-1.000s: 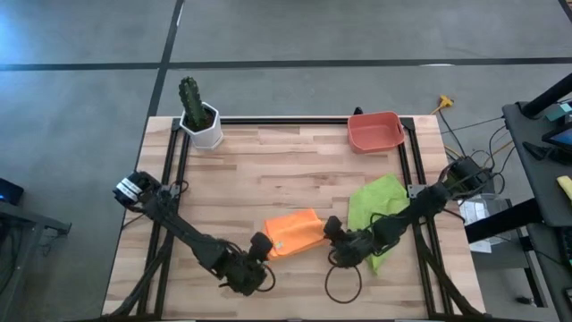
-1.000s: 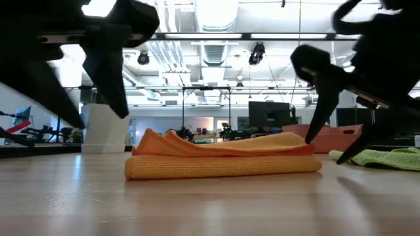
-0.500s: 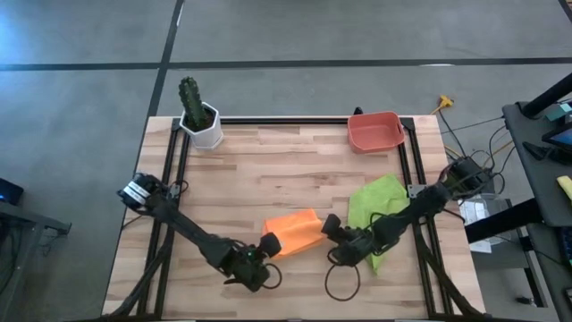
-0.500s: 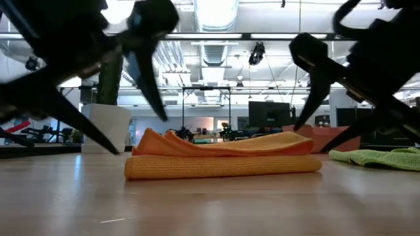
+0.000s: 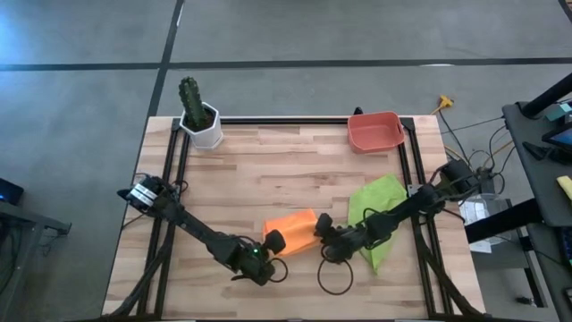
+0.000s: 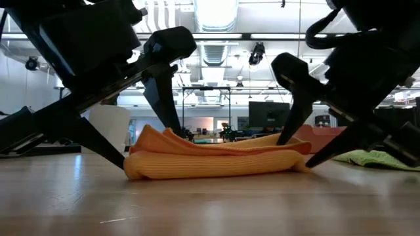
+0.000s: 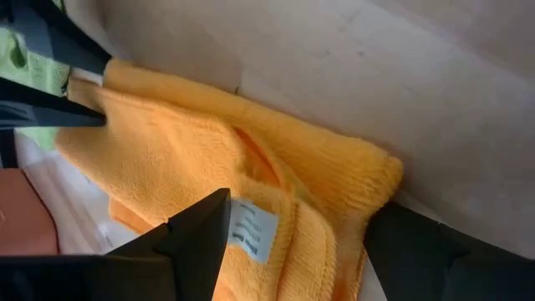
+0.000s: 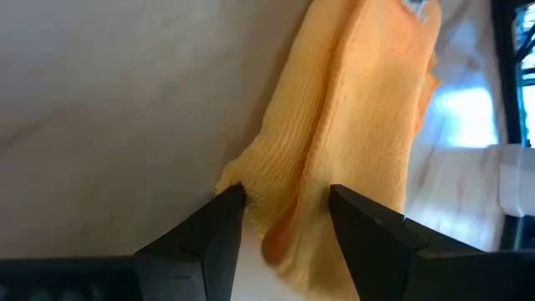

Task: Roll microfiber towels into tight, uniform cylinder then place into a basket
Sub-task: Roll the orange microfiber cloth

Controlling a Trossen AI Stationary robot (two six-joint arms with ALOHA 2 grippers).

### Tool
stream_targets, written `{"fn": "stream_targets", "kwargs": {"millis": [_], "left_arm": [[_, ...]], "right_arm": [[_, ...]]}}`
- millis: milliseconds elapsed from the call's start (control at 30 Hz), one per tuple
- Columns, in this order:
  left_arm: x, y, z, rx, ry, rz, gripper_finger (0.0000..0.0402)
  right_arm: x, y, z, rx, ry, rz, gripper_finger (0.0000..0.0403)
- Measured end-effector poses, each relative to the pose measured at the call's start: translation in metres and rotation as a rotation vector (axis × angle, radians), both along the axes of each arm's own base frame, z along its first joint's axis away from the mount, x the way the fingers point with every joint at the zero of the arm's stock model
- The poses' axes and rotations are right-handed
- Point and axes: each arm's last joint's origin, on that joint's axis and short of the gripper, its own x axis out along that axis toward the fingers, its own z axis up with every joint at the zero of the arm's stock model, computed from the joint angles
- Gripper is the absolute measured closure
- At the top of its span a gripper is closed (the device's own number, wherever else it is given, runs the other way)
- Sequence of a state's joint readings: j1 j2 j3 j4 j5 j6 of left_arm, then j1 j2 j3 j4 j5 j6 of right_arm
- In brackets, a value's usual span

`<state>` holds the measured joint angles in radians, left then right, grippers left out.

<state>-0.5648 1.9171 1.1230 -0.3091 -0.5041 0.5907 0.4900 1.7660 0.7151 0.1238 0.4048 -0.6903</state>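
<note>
- The orange towel (image 5: pixel 293 231) lies folded into a loose, flat bundle on the counter (image 5: pixel 286 170), near its front edge; in the low view (image 6: pixel 213 160) it shows as stacked layers, not yet a cylinder.
- The left tool (image 5: pixel 271 243) is at the towel's left end, its fingers (image 7: pixel 196 230) spread wide on either side of the folded edge and the white label; it has not pinched the cloth, probably so that it can close on that end.
- The right tool (image 5: pixel 323 230) is at the opposite end; its fingers (image 8: pixel 219 219) stand partly apart with the towel's end between them; whether they press the cloth or only bracket it I cannot tell.
- One tool at each end fits the job: a long soft bundle likely rolls evenly only if both ends turn together; I judge this to be the approach to a two-ended grasp.
- The green towel (image 5: pixel 377 207) lies spread and crumpled just right of the orange one, partly under the right arm; it is untouched, waiting its turn.
- The basket (image 5: pixel 374 131) sits at the counter's far right corner, well apart from both towels, with nothing in it.
- A potted cactus (image 5: pixel 198 113) stands at the far left corner, out of the way.
</note>
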Motion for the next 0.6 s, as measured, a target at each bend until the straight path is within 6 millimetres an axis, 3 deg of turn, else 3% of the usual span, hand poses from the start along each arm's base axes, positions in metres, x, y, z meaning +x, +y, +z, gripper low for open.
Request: {"fn": "stream_targets", "kwargs": {"millis": [167, 267, 400, 600], "left_arm": [[-0.001, 0.001, -0.001, -0.055, -0.011, 0.077, 0.0163], [-0.003, 0.0, -0.003, -0.085, -0.013, 0.115, 0.0186], [-0.006, -0.001, -0.004, -0.118, -0.01, 0.147, 0.0242], [-0.01, 0.0, -0.001, -0.155, 0.016, 0.183, 0.0351]], "right_arm": [[0.003, 0.001, -0.005, 0.027, -0.016, -0.015, 0.0223], [0.002, 0.001, -0.003, 0.065, -0.022, -0.046, 0.023], [0.001, 0.001, -0.001, 0.111, -0.016, -0.071, 0.0261], [-0.004, 0.001, 0.003, 0.206, 0.045, -0.071, 0.0343]]}}
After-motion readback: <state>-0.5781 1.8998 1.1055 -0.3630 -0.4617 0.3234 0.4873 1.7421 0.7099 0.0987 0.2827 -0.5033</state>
